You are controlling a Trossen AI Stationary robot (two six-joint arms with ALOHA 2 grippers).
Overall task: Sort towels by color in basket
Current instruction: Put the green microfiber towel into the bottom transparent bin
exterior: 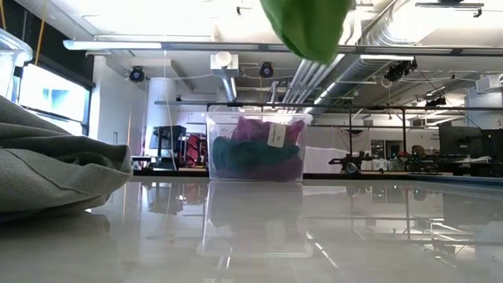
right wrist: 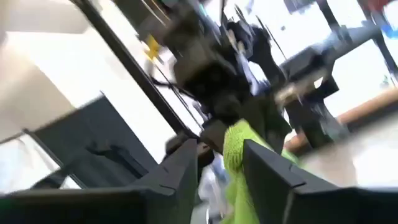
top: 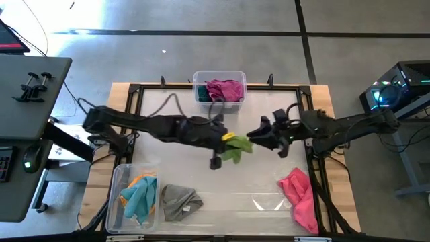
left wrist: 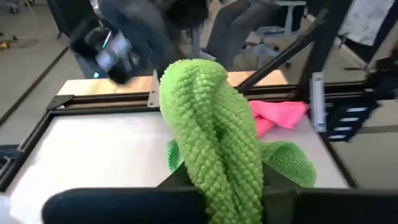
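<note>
The lime towel (top: 236, 147) hung above mid-desk, clamped in the left hand (top: 227, 140); the right hand (top: 258, 138), fingers parted about its edge, looked to be mid-handover; next, probably, one hand takes it to a bin (top: 220, 75).

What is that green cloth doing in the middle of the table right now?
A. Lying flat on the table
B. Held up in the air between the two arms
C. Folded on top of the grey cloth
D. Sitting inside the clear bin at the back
B: the lime towel hangs above the table, between the left tool and right tool.
</note>
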